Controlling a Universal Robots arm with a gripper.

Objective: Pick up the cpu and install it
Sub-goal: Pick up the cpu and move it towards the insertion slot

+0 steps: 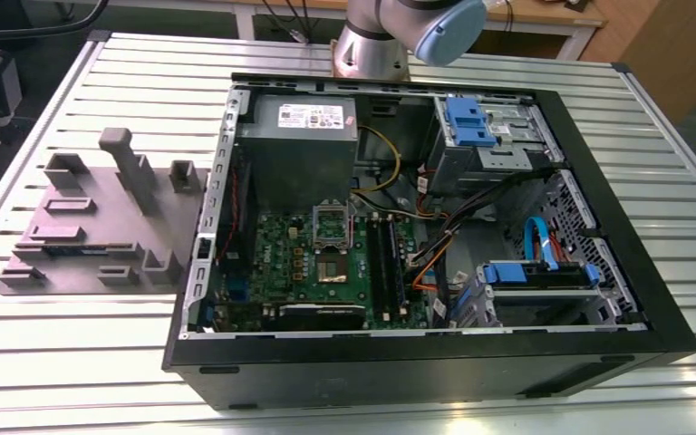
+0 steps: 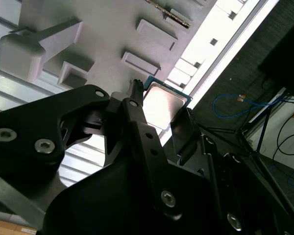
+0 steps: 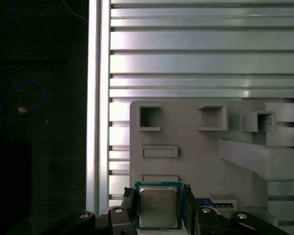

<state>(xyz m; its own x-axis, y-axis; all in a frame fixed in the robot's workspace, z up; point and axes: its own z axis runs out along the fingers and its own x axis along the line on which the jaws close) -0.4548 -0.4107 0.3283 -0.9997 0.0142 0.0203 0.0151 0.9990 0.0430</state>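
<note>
My gripper is clamped on the cpu. In both wrist views my two black fingers press against opposite edges of the chip, one on each side. The pale metal top faces the first wrist view, with a thin green border around it. In the second wrist view the cpu shows as a bright square between the fingers.

The chip sits over the grey fixture plate, at the plate's edge row, just past two flat rectangular recesses. It hangs clear of the plate. A small blue-marked part lies on the plate just beside the chip.

The plate carries raised blocks and square pockets and lies flat on the slatted aluminium table.

In the exterior view the fixture plate lies on the table. The open computer case stands just beside the plate, on the exterior view's right of it. Inside the case lies the green motherboard, with its metal-framed socket on the half nearer the plate. My arm rises beyond the case, at the back edge of the table.
</note>
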